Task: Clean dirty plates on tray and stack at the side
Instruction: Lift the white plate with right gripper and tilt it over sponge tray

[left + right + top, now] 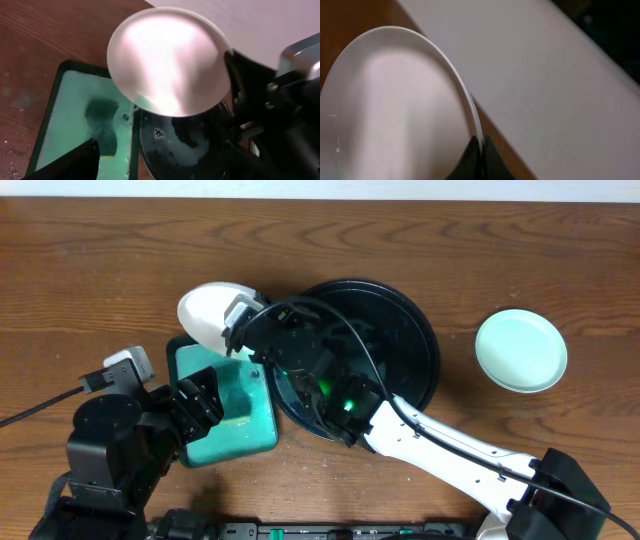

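The right tool [480,150] is clamped on the rim of the small round white plate [210,310]. It holds the plate tilted in the air over the far edge of the teal rectangular sponge tray [255,425], just beside the large round glossy black tray [418,350]. The left tool [200,402] hangs over the sponge tray; its fingers are apart. One pale mint green plate [520,350] lies alone on the wooden counter [100,260], probably finished. I judge the task about one third done: no stack exists yet, and a third plate is not visible.
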### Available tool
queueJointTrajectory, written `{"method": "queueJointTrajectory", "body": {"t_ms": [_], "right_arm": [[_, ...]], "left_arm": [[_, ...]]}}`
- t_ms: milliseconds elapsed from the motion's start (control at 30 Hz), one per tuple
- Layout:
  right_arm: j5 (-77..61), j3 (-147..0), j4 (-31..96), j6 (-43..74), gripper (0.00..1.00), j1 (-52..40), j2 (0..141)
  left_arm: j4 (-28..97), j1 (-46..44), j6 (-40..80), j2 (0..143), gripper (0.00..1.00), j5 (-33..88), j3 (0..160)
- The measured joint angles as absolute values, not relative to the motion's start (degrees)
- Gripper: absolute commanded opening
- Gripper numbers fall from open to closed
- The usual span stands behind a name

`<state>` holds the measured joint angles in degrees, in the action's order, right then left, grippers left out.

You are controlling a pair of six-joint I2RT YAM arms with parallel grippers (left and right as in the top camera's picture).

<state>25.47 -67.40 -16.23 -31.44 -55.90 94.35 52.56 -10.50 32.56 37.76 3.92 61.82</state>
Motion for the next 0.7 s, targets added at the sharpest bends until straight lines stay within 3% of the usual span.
{"method": "queueJointTrajectory", "body": {"t_ms": [700], "right_arm": [[26.9, -67.4, -25.3, -44.2, 0.01, -58.9, 94.3]], "left_arm": [[52.6, -10.5, 32.6, 37.8, 0.79, 3.9, 61.8]]}}
